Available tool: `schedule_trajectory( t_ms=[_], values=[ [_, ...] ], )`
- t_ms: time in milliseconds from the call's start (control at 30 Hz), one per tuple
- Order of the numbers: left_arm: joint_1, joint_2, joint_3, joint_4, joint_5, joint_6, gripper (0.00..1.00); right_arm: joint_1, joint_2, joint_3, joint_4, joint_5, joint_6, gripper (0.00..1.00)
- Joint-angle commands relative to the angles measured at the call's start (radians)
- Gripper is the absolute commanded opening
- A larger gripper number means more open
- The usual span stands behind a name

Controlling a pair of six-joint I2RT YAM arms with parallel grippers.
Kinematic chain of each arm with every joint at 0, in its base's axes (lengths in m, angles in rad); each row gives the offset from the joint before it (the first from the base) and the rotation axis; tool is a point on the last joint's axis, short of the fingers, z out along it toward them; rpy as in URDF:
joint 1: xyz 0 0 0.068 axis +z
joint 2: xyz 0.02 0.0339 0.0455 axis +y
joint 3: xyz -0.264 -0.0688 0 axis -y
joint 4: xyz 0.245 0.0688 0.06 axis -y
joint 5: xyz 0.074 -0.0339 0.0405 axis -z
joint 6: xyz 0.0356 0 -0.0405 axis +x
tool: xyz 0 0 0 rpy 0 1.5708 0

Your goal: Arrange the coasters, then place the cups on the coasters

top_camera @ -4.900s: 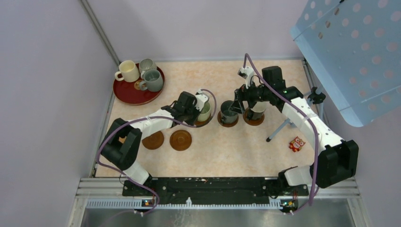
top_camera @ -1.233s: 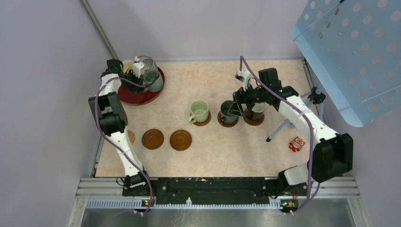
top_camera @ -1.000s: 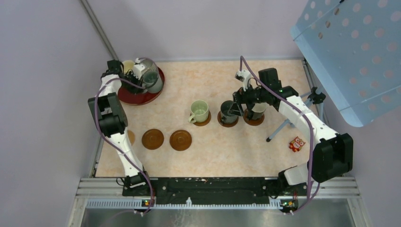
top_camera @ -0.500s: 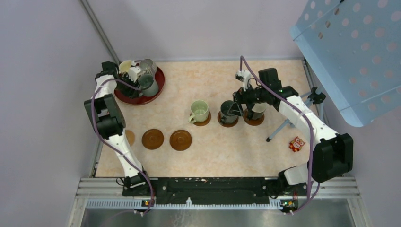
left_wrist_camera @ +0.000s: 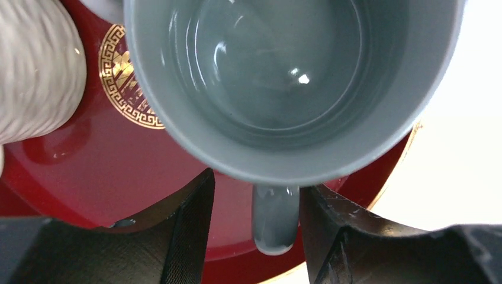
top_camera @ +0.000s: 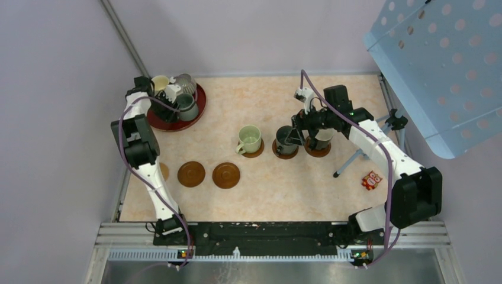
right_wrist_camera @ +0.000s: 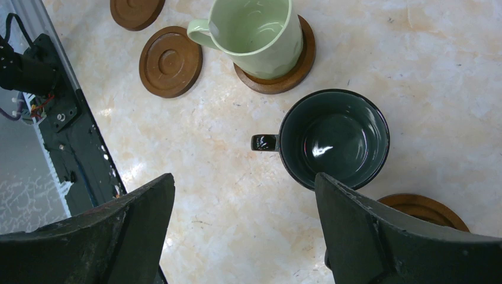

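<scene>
Left wrist view has the grey-green cup (left_wrist_camera: 284,89) on the red tray (left_wrist_camera: 89,171), its handle between the half-spread, empty jaws of the left gripper (left_wrist_camera: 256,188). One finger may be brushing it. A thin handle pinch could let the cup swing, tip, or knock the ribbed cup (left_wrist_camera: 29,71) just beside it. The right gripper (right_wrist_camera: 244,177) hangs wide and empty over the dark green cup (right_wrist_camera: 334,136), well clear of the path to a bare coaster (top_camera: 191,174).

This is looking like a robotics lab cell, not a home. A left arm (top_camera: 135,145) and a right arm (top_camera: 379,142) are sitting bolted to a metal rail (top_camera: 284,253) at the near edge of a marble-patterned tabletop (top_camera: 278,195). Bare lilac walls (top_camera: 59,118) are closing it in, and a perforated blue panel (top_camera: 438,65) is overhanging the far right.
</scene>
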Motion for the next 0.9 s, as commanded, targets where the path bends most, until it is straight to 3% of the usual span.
schedule_trajectory(
  t_ms=[0,133,300,600,867],
  values=[
    [-0.018,0.029,0.059,-0.003,-0.012,-0.010,0.58,-0.009,-0.030,0.035,0.015,-0.013,0.002,0.87],
    [-0.022,0.048,0.083,0.003,-0.025,-0.027,0.55,-0.009,-0.031,0.035,0.012,-0.012,0.003,0.87],
    [-0.020,0.031,0.079,0.023,-0.028,-0.050,0.40,-0.009,-0.034,0.035,0.010,-0.006,0.002,0.87],
    [-0.010,-0.107,-0.047,0.159,0.060,-0.155,0.02,-0.009,-0.037,0.046,-0.004,-0.004,0.001,0.87],
    [-0.003,-0.233,-0.089,0.200,0.157,-0.281,0.00,-0.009,-0.044,0.054,-0.015,0.006,-0.002,0.87]
  ],
)
